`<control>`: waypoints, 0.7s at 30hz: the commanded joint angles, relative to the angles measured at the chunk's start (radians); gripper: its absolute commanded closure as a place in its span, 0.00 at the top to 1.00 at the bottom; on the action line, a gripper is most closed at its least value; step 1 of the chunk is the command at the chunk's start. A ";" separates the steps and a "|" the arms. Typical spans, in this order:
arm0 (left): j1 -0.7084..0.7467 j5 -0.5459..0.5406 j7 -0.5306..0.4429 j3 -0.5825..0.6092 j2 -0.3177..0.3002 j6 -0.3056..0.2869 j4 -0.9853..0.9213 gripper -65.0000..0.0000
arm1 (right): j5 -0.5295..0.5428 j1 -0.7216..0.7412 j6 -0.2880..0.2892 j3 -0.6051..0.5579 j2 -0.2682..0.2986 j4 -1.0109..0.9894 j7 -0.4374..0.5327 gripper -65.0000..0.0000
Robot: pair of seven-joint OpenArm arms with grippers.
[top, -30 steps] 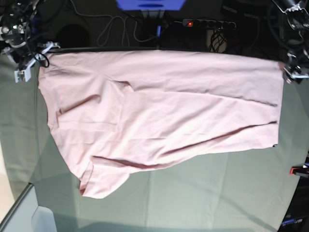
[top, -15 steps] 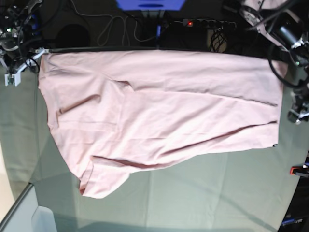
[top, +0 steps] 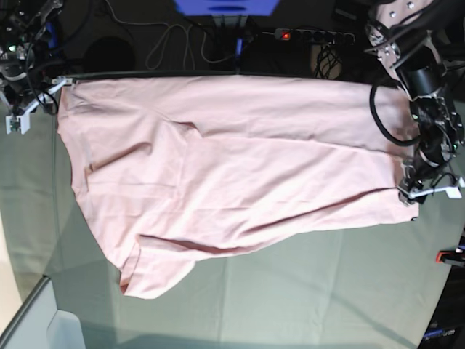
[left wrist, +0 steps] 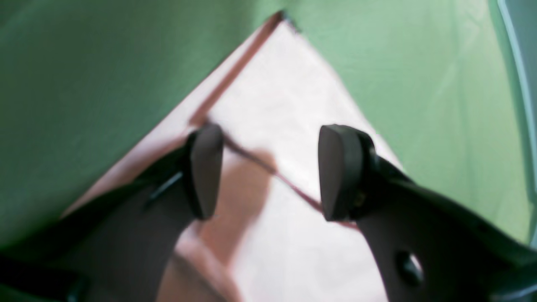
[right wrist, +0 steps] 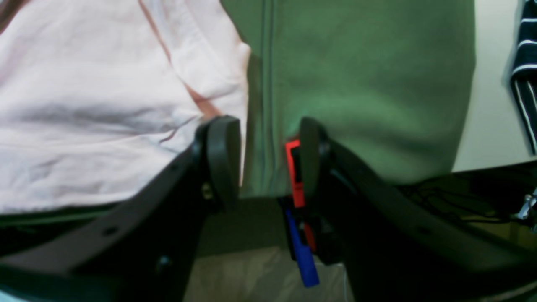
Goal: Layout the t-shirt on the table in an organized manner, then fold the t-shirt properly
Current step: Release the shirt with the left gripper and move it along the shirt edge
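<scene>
Pink shirt (top: 240, 174) lies spread but skewed on table (top: 327, 291), unfolded; my left claw (left wrist: 268, 172) gapes over lower-right corner, right claw (right wrist: 262, 161) parted, empty, upper left.

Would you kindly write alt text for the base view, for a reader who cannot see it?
A pale pink t-shirt lies spread, plain side up and creased, across a grey-green table. The left gripper hangs over the shirt's corner at the view's right; the right gripper sits just off the shirt's far corner at the view's left. A power strip and cables lie beyond the table.
</scene>
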 commanded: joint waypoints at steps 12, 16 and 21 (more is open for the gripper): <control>-0.055 -0.014 -0.026 -0.005 -0.021 -0.009 -0.043 0.54 | 0.009 0.029 -0.004 0.002 0.030 -0.060 0.020 0.37; -0.084 -0.012 -0.026 -0.005 -0.021 -0.009 -0.047 0.35 | 0.009 0.039 -0.004 0.006 0.031 -0.072 0.020 0.37; -0.109 -0.023 -0.028 -0.006 -0.018 -0.009 -0.033 0.02 | 0.009 0.039 -0.004 0.007 0.039 -0.069 0.020 0.36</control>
